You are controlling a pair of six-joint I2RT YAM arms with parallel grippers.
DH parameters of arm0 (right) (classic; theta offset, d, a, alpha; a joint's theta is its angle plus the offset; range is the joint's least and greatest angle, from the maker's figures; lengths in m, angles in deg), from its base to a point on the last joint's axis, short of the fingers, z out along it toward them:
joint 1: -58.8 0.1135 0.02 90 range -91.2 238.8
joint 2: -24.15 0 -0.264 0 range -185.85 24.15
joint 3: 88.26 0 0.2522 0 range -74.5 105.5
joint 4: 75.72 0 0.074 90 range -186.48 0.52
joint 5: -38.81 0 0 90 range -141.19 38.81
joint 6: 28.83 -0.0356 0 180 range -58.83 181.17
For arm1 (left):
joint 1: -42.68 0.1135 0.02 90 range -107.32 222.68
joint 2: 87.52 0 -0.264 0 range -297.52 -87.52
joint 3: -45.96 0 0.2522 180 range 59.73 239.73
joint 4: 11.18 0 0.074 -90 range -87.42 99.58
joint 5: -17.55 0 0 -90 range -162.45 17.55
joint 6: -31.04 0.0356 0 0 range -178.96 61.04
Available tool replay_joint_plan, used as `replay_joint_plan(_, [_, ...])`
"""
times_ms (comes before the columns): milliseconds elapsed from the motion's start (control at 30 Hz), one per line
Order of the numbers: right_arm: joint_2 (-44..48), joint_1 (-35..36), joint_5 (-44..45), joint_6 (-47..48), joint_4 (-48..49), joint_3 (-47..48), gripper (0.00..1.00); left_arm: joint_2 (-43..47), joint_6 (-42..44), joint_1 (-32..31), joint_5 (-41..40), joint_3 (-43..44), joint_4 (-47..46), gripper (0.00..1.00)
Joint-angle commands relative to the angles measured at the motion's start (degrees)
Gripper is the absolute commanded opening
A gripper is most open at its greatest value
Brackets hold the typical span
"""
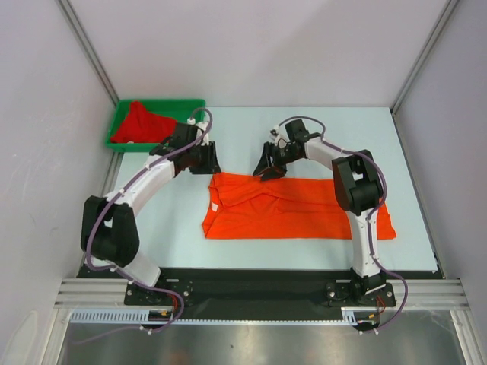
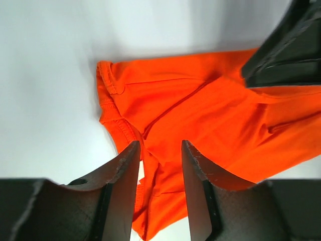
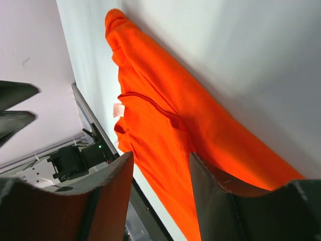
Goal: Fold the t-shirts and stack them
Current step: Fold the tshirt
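A bright orange t-shirt (image 1: 297,207) lies flat on the table as a long folded band, collar end to the left. Its white neck label (image 3: 119,109) shows in the right wrist view. My left gripper (image 1: 208,167) hovers at the shirt's far left corner, open, with the collar folds (image 2: 125,128) below its fingers and no cloth pinched. Also open and holding nothing, my right gripper (image 1: 265,172) hangs over the shirt's far edge near the middle. A deeper red t-shirt (image 1: 140,122) lies crumpled in the green tray (image 1: 161,103).
The green tray sits at the table's far left corner, just behind the left arm. Grey walls and metal posts close in the back and sides. The black base rail (image 1: 251,280) runs along the near edge.
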Motion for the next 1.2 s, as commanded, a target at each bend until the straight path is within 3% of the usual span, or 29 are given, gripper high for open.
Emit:
replay_joint_plan(0, [-2.1,1.4,-2.4,-0.1,2.1,-0.7,0.54,3.8,0.7,0.3,-0.5,-1.1,1.6,0.44])
replay_joint_plan(233, [-4.5,2.3,-2.4,0.0,2.8,0.0,0.53,5.3,1.0,0.2,5.2,-5.2,1.1,0.48])
replay_joint_plan(400, [-2.8,2.9,-2.7,-0.5,3.1,-1.5,0.39,3.4,-0.5,-0.5,7.4,-7.9,-0.7,0.53])
replay_joint_plan(700, [0.0,2.7,-1.6,-1.3,3.9,-3.8,0.36,-5.7,-1.9,-2.0,6.4,-5.0,-2.6,0.57])
replay_joint_plan(867, [-0.1,2.6,-1.7,-1.5,4.3,-3.9,0.35,-9.9,-2.1,-2.2,5.5,-3.7,-3.1,0.53])
replay_joint_plan(1167, [-0.8,1.7,-3.1,-1.6,4.2,-3.5,0.33,-12.2,-3.1,-2.3,4.8,-3.6,-5.1,0.38])
